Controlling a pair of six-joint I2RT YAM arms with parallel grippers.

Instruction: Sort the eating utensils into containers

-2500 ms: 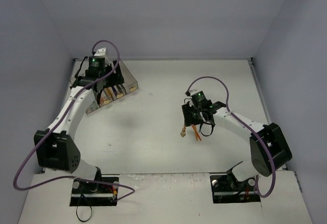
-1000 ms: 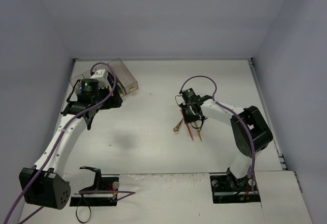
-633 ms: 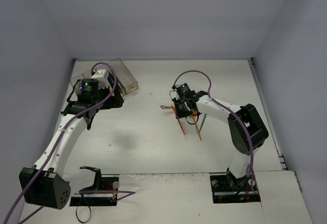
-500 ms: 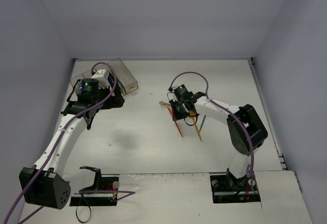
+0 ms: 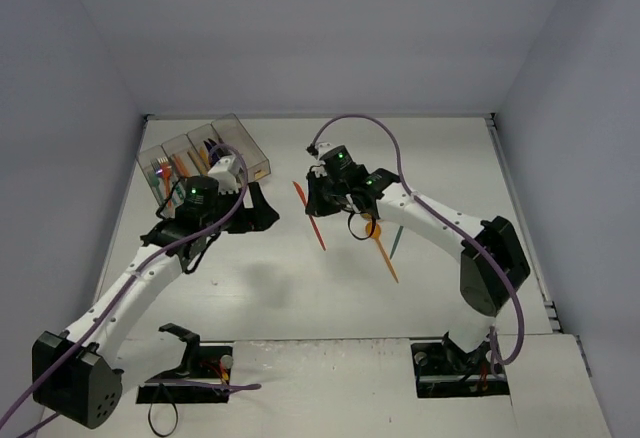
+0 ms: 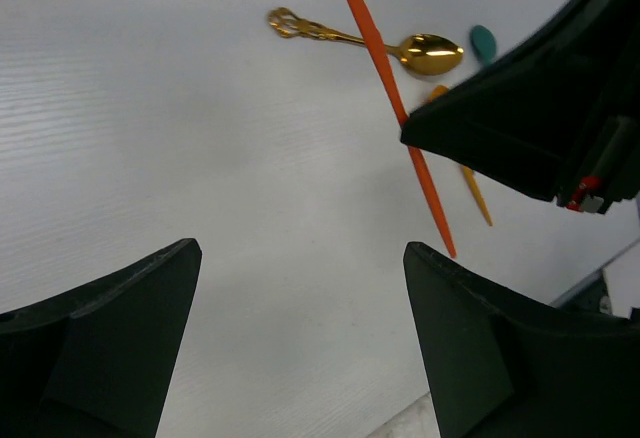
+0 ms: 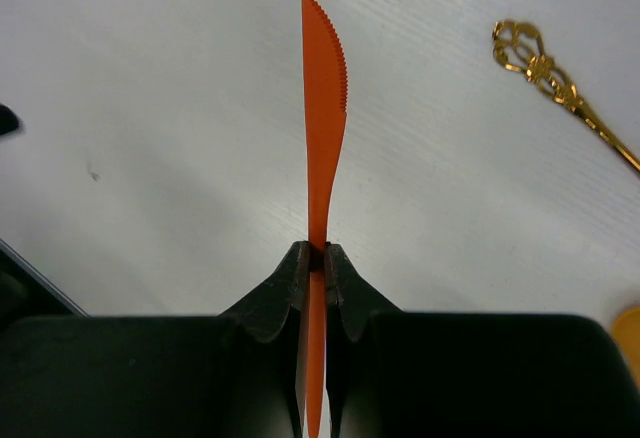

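Right pincer (image 7: 316, 258) is clamping the orange knife (image 7: 325, 98) by its handle. Both fingers are pressing flat against it, and the serrated blade is pointing toward the top of the right wrist frame. In the top view the knife is showing near the centre of the frame, slanting from upper left to lower right. Whether its tip is touching the worktop (image 5: 260, 288) I cannot tell.

Left pincer (image 6: 300, 253) is hanging with its fingers wide apart and nothing between them, looking down on bare worktop. In the left wrist view a gold spoon (image 6: 430, 54) is lying in the upper middle of the frame, with a teal utensil (image 6: 483, 43) just right of its bowl. A yellow-orange utensil (image 6: 475, 193) is peeking out from under the right arm.

The row of clear bins (image 5: 245, 143) is sitting in the upper left of the top view — well apart from the knife — with a few coloured utensils lying inside.
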